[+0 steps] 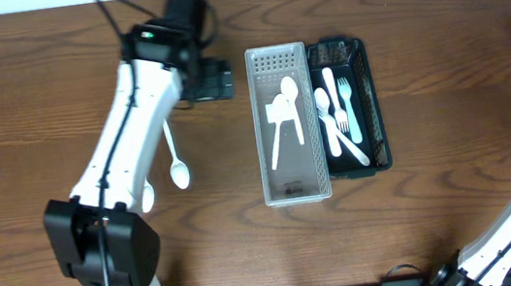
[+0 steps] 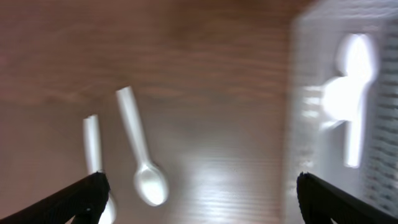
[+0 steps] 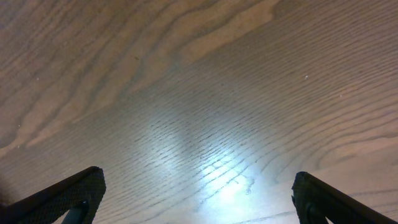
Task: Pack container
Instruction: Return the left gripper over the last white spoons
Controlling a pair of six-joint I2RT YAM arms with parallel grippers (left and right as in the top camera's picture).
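Sitting on a brown wood-grain table [image 1: 24,83]: white spoon [image 1: 177,162] and second spoon [image 2: 92,140] lie loose at left; left gripper [image 2: 202,193] spread wide, empty, between them and the white container [image 1: 259,133] mid-table with cutlery inside; black basket [image 1: 377,99] just beside it; right gripper [image 3: 196,190] spread, empty, over bare wood

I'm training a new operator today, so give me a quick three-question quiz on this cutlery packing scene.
1. True or false: the left gripper is holding something.
2. How many spoons lie on the bare table? A one, B two, C four.
3. Fill in: seen from overhead, the white tray sits directly ___ of the black tray.
Key: 1 false, it is open and empty. 2 B. 3 left.
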